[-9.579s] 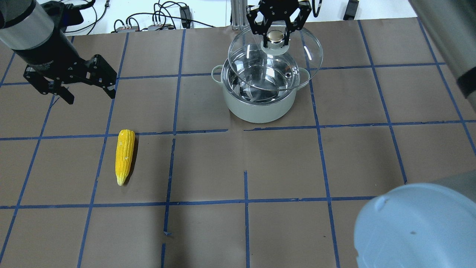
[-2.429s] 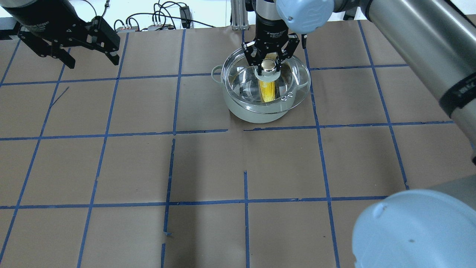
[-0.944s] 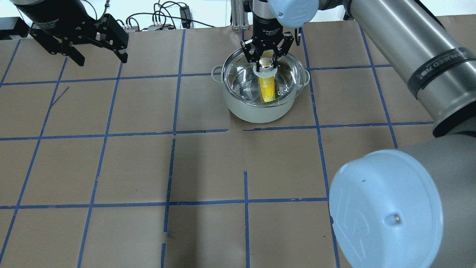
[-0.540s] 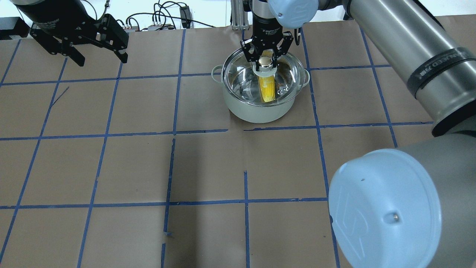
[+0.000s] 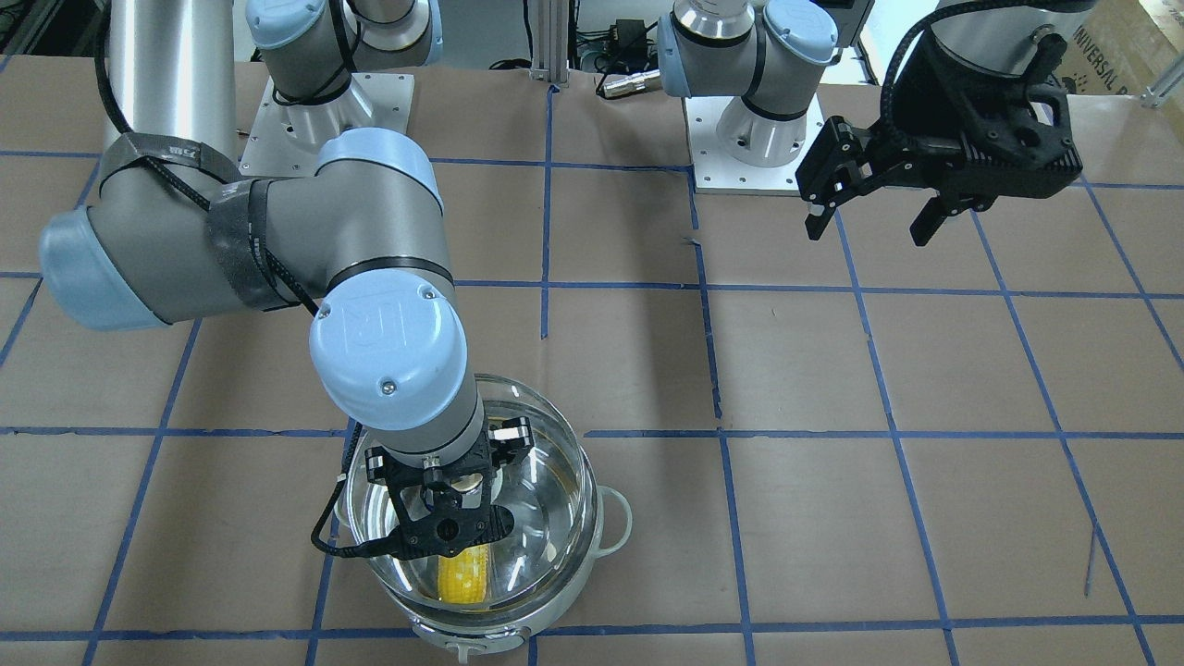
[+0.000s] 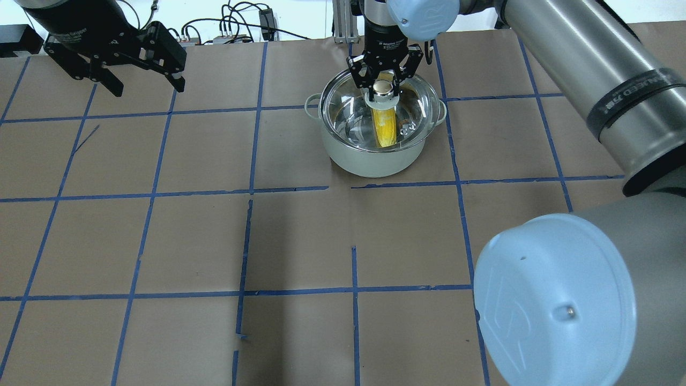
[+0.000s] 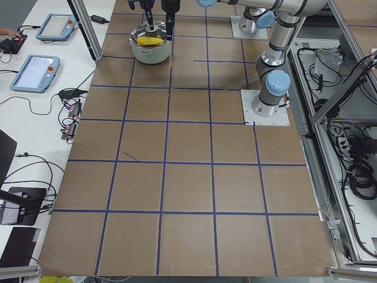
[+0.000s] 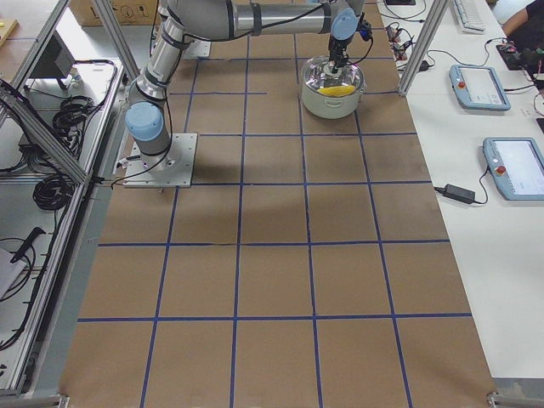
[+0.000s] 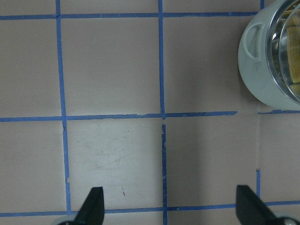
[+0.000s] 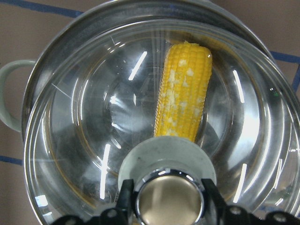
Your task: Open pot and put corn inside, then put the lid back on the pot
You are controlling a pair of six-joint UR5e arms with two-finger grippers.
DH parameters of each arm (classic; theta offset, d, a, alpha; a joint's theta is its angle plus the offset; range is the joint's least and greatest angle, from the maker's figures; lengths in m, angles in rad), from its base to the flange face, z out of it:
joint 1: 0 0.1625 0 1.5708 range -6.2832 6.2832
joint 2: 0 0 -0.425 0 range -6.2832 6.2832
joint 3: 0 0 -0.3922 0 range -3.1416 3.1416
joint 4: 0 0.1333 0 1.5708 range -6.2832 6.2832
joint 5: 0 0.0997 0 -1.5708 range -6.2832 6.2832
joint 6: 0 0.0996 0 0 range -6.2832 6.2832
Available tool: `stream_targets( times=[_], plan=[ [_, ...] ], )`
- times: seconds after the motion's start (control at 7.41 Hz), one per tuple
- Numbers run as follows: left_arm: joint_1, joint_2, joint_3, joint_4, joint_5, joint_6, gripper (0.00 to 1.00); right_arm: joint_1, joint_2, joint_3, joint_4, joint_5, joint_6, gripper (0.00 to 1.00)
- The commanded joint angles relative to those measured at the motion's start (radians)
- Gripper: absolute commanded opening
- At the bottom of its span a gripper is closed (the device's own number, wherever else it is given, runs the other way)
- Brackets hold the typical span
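Note:
The pot (image 6: 370, 163) stands at the table's far middle with the yellow corn (image 6: 386, 128) lying inside it. The clear glass lid (image 6: 348, 112) is held just above the pot's rim. My right gripper (image 6: 382, 91) comes straight down onto the lid's knob, and in the right wrist view its fingers (image 10: 125, 199) press both sides of the knob above the corn (image 10: 183, 93). My left gripper (image 6: 148, 88) hangs open and empty over the far left of the table, well away from the pot (image 9: 262, 70). The front-facing view shows the same: right gripper (image 5: 450, 536) on the lid (image 5: 546, 481), left gripper (image 5: 867, 235) open.
The right arm's elbow (image 6: 557, 300) fills the overhead view's lower right. Cables and boxes (image 6: 230, 32) lie past the far table edge. Two arm base plates (image 5: 754, 148) sit on the robot's side. Tablets (image 8: 480, 85) lie on a side bench.
Since 9.6 s ago the corn went from the table into the pot and the lid came down to just above the rim. Over the last second nothing visibly moved.

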Motion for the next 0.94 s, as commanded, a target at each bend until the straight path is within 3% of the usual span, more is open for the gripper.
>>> stream_targets(
  times=[0.0, 0.81],
  plan=[
    [-0.003, 0.004, -0.017, 0.004, 0.005, 0.0, 1.0, 0.0, 0.0, 0.0, -0.008, 0.001, -0.001, 0.2],
    [-0.001, 0.003, -0.014, 0.003, 0.01, 0.0, 1.0, -0.002, 0.011, -0.002, -0.02, 0.001, -0.002, 0.21]
  ],
)
